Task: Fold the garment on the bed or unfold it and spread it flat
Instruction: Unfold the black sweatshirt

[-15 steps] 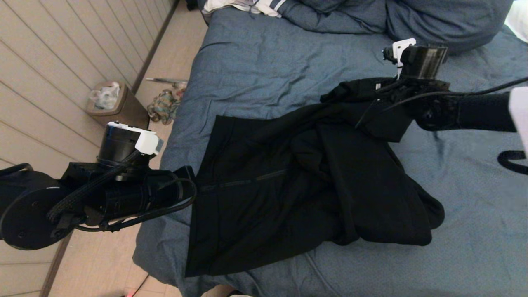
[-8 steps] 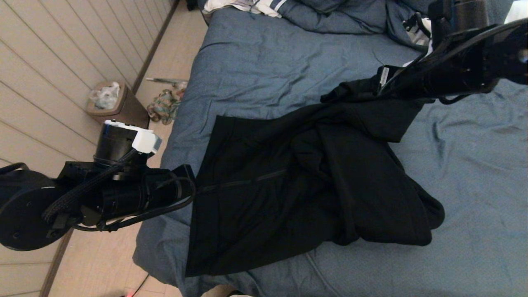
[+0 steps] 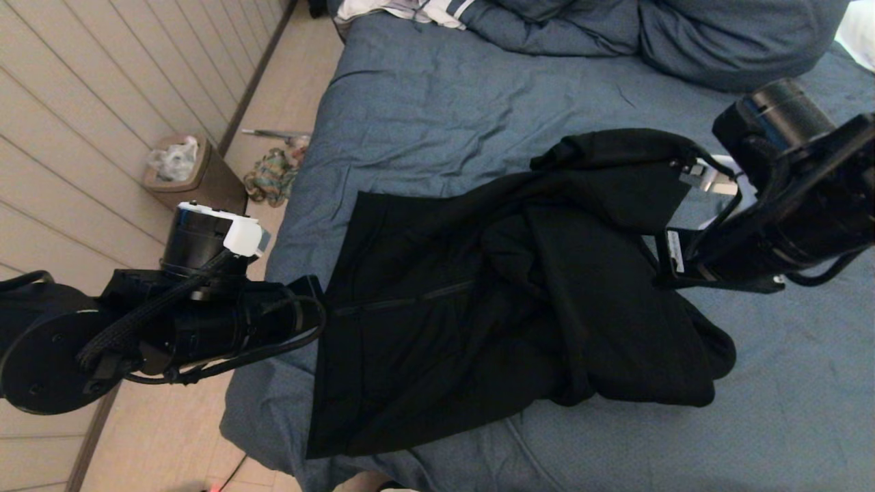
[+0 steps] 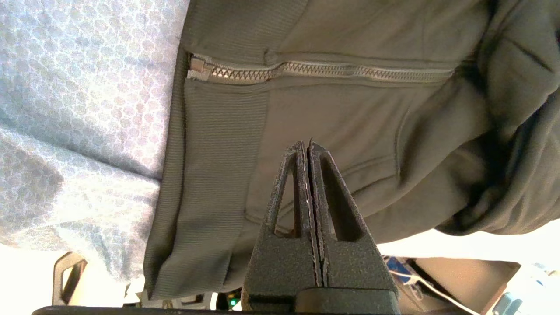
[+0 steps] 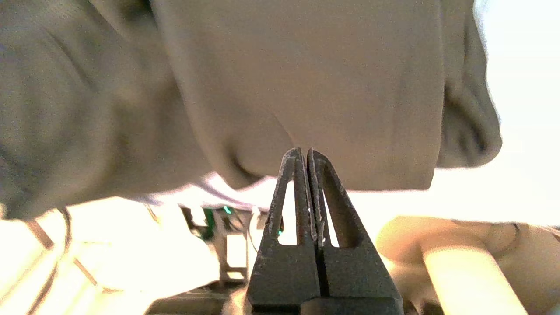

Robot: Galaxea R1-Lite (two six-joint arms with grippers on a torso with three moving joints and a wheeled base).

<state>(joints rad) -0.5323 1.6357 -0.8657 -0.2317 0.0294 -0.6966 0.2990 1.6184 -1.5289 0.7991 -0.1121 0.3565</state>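
The black zip-up garment (image 3: 478,307) lies rumpled across the middle of the blue bed (image 3: 444,102), with its ribbed hem toward the bed's left edge. My left gripper (image 3: 320,304) sits at that hem. In the left wrist view it (image 4: 306,146) is shut and empty, hovering over the garment (image 4: 350,109) below the zipper (image 4: 306,70). My right gripper (image 3: 662,258) is at the garment's right side, beside the folded-over upper part. In the right wrist view it (image 5: 305,152) is shut with nothing between the fingers, and the garment (image 5: 306,87) lies just beyond the tips.
Blue pillows (image 3: 718,34) and a white striped cloth (image 3: 410,10) lie at the head of the bed. On the floor to the left stand a brown bin (image 3: 195,174) and a crumpled cloth (image 3: 273,174), with a panelled wall behind them.
My right arm rose from the garment's far upper part, swung back toward me and came down by its right side, its jaws closing. The left arm and the garment stayed put.
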